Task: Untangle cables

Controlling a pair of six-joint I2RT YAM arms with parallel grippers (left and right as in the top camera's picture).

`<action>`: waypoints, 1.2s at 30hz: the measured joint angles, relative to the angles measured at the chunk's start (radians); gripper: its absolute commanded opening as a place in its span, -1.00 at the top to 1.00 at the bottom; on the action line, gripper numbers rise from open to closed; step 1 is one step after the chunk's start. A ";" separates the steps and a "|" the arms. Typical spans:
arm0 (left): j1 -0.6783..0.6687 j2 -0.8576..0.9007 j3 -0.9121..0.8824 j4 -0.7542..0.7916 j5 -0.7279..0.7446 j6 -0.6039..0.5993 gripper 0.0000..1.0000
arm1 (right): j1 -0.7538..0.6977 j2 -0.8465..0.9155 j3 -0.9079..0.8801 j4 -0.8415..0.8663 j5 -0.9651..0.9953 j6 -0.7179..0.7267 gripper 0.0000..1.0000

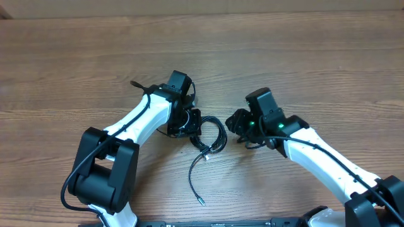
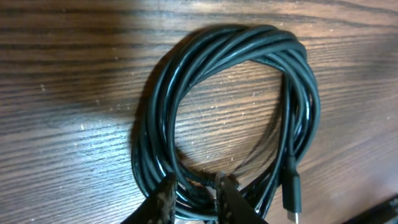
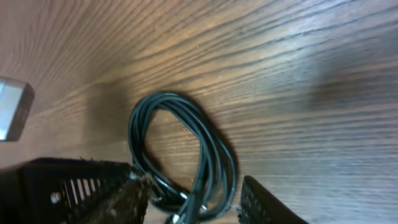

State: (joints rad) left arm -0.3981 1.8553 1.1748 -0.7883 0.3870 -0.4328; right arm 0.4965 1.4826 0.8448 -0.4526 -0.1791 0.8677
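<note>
Cables (image 1: 222, 135) lie wound into one loose black coil, flat on the wooden table (image 1: 315, 50) between the two grippers. Nearest the robot, a single loose end (image 1: 191, 180) trails out of the coil toward the near edge. It finishes in a small silvery tip (image 1: 201, 202) that lies free on the wood, touched by neither arm.

Just past it sits the coil itself. The left gripper (image 2: 194, 190) is at the coil's left side. Its fingers (image 2: 163, 200) are drawn close together, with a few strands of the coil below the narrow gap between them. The rest of the loop fans out ahead of it. A black plug (image 2: 292, 190) lies along the coil's right side in the left wrist view, pointing back toward the camera.

The right gripper (image 3: 193, 185) is at the coil's other side. Its two finger pads (image 3: 127, 193) stand well apart, with the near end of the loop lying between them and neither pad pressed on a strand.

Beyond both grippers the table runs on as brown wood grain to the far edge.
</note>
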 measured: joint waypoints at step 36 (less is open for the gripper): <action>0.162 0.000 0.000 -0.134 0.097 0.132 0.17 | 0.117 0.145 -0.021 0.048 0.000 0.161 0.76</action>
State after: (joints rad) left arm -0.2363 1.8553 1.1748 -0.9226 0.4835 -0.3012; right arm 0.6140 1.6279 0.8234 -0.4046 -0.1791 1.0286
